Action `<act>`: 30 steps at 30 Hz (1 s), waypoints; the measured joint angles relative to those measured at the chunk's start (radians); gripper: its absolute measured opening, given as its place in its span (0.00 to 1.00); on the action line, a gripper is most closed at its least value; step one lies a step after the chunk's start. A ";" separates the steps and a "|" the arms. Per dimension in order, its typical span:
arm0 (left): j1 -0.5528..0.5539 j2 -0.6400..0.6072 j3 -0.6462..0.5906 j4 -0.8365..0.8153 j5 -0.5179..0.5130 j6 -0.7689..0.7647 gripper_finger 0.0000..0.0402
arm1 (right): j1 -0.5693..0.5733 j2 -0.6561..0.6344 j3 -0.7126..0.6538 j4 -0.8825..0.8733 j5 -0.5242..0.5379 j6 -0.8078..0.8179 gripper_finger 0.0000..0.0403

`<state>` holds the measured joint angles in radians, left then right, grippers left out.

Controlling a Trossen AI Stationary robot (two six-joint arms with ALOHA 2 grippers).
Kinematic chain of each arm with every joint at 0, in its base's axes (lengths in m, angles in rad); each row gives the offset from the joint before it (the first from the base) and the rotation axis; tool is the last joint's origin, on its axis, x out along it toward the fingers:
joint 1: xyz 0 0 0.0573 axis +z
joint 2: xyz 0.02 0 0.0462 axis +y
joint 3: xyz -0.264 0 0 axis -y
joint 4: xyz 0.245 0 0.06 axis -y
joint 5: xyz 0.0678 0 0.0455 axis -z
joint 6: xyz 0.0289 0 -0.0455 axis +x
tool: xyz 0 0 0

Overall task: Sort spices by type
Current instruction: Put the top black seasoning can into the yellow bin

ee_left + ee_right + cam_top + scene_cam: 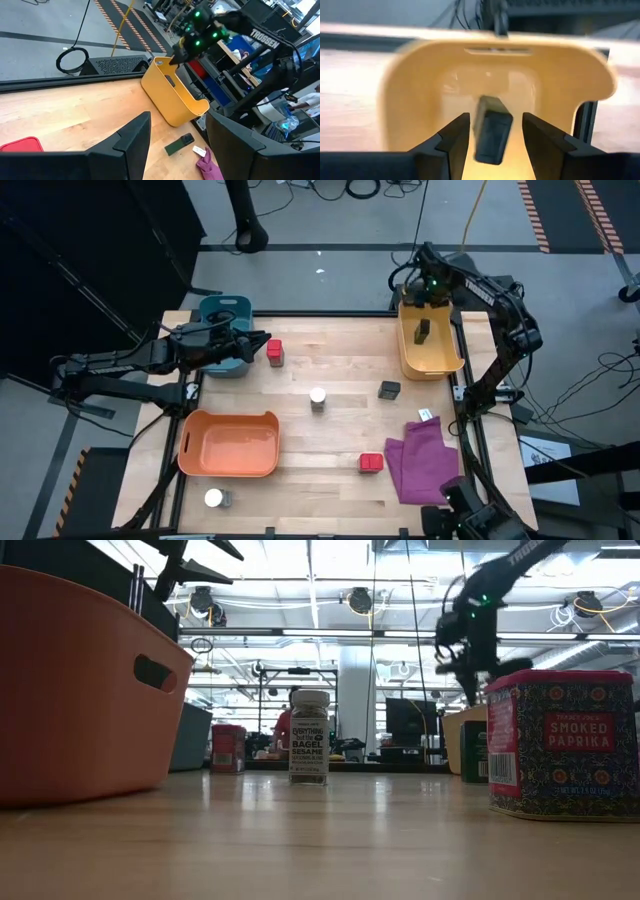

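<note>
My right gripper [424,292] hangs open over the far end of the yellow bin [445,358]. A dark grey box [423,330] lies on the bin's floor; in the right wrist view it [492,131] shows beyond the open fingers [454,137], apart from them. My left gripper [252,347] is open by the teal bin [224,308], just left of a red box [274,352] standing on the table. A second dark grey box [389,389], a clear jar [318,398], a second red box [371,463] and a second jar [214,499] stand on the table.
An orange bin [228,470] stands at the near left. A purple cloth [424,462] lies at the near right, with a small white tag [424,416] beside it. The table's middle holds the jar, the dark box and a red box.
</note>
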<state>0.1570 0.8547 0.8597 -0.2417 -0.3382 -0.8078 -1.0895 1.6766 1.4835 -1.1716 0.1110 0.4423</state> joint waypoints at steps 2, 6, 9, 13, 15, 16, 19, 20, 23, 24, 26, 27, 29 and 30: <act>0.000 0.000 0.000 0.000 0.001 0.000 0.49 | 0.023 -0.016 0.045 -0.017 -0.005 -0.014 0.40; 0.000 0.000 0.000 0.000 0.031 -0.003 0.49 | 0.104 -0.098 0.081 -0.030 -0.012 -0.035 0.40; 0.000 0.000 0.000 0.000 0.046 -0.002 0.49 | 0.191 -0.187 0.081 -0.040 -0.015 -0.026 0.39; 0.000 0.000 0.000 0.000 0.049 0.001 0.49 | 0.292 -0.275 0.082 -0.061 -0.010 0.076 0.34; 0.000 0.000 0.000 0.000 0.049 0.001 0.49 | 0.322 -0.289 0.082 -0.099 -0.007 0.140 0.28; 0.000 0.000 0.000 0.000 0.049 0.002 0.49 | 0.333 -0.290 0.082 -0.120 -0.004 0.165 0.24; 0.000 0.000 0.000 0.000 0.049 0.002 0.49 | 0.351 -0.276 0.082 -0.188 0.034 0.209 0.08; 0.000 0.000 0.000 0.000 0.049 0.002 0.49 | 0.354 -0.264 0.082 -0.208 0.048 0.212 0.04; 0.000 0.000 0.000 -0.001 0.049 0.006 0.49 | 0.343 -0.209 0.077 -0.251 0.073 0.213 0.02; 0.000 0.000 0.000 -0.001 0.049 0.010 0.49 | 0.337 -0.194 0.066 -0.251 0.075 0.206 0.02; 0.000 0.000 0.000 -0.002 0.049 0.010 0.49 | 0.327 -0.168 0.027 -0.242 0.076 0.181 0.01; 0.000 0.000 0.000 -0.003 0.049 0.010 0.49 | 0.321 -0.157 -0.005 -0.231 0.077 0.170 0.01; 0.000 0.000 0.000 -0.003 0.049 0.011 0.49 | 0.308 -0.147 -0.087 -0.178 0.072 0.158 0.00; 0.000 0.000 0.000 -0.003 0.049 0.011 0.49 | 0.302 -0.146 -0.134 -0.143 0.069 0.152 0.00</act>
<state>0.1568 0.8547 0.8597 -0.2450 -0.2891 -0.7970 -0.7877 1.5307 1.3493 -1.3148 0.1804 0.5942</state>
